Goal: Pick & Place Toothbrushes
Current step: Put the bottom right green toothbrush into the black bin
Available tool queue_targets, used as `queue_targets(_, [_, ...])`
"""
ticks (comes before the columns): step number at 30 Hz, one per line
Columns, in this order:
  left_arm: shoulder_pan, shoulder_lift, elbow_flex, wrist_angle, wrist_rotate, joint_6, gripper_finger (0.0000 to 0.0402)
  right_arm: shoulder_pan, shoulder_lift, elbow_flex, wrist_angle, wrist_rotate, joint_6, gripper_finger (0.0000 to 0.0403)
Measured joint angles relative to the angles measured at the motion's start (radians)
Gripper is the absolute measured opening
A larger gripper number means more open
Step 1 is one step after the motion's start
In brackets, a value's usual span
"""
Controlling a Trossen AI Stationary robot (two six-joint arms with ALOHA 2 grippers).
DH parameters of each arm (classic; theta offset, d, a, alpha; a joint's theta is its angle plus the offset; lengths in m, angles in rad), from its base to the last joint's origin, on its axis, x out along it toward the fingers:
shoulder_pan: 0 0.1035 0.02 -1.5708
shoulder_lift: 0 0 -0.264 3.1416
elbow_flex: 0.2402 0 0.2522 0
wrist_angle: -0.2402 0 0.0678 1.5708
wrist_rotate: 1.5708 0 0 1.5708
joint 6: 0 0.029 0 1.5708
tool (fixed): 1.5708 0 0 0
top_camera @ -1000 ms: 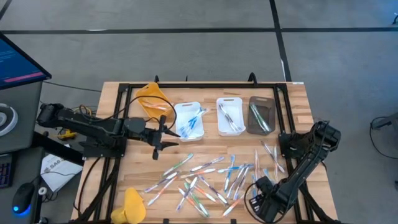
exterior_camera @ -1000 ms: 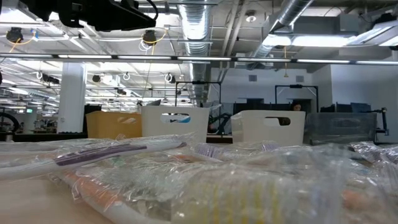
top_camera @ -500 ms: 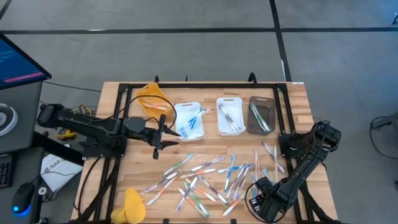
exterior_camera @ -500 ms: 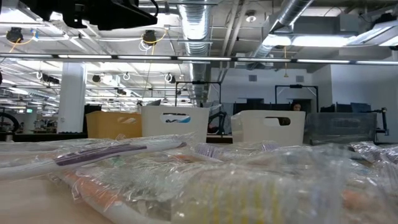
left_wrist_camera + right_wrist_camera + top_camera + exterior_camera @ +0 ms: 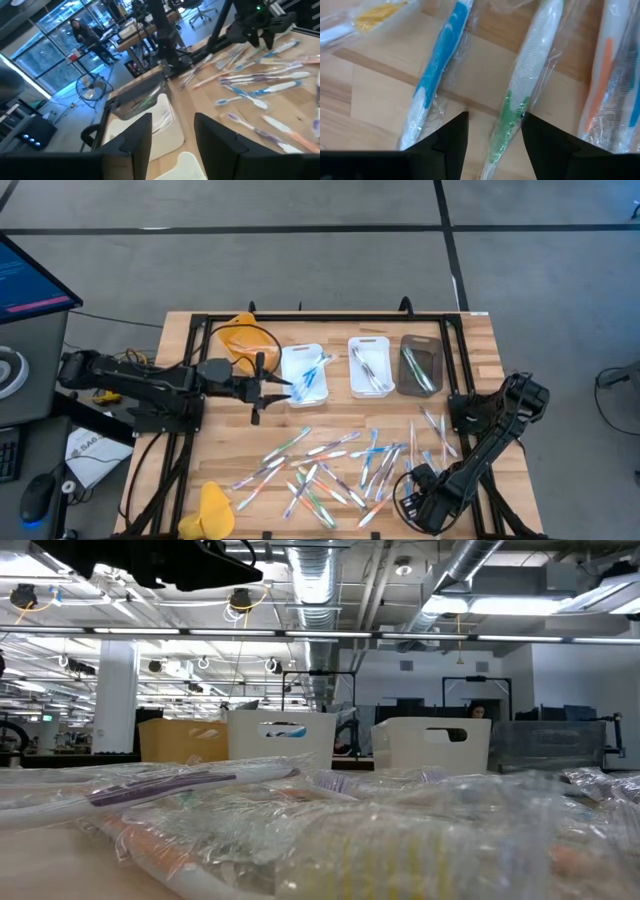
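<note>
- A wooden tabletop on grey floor carries four trays near its far edge and loose toothbrushes scattered across its near half.
- The left gripper hovers beside the white tray, fingers parted and empty; judging by that, its next pick should start from the pile.
- The right gripper hangs low near the near right corner, fingers spread astride a wrapped green toothbrush; descend centred on it.
- Crinkled wrappers blur outlines in the low view.

You have four trays along the table's back, several holding toothbrushes, with roughly two dozen toothbrushes scattered loose.
</note>
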Motion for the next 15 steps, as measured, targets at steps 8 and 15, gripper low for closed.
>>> queue_targets(8, [0.027,0.0,0.0,0.035,0.155,0.0,0.0141,0.009,0.002,-0.002,0.013,0.008,-0.004,0.0179])
queue_targets(15, [0.027,0.0,0.0,0.044,0.177,0.0,0.0141,0.013,0.003,-0.002,0.018,0.008,-0.076,0.0183])
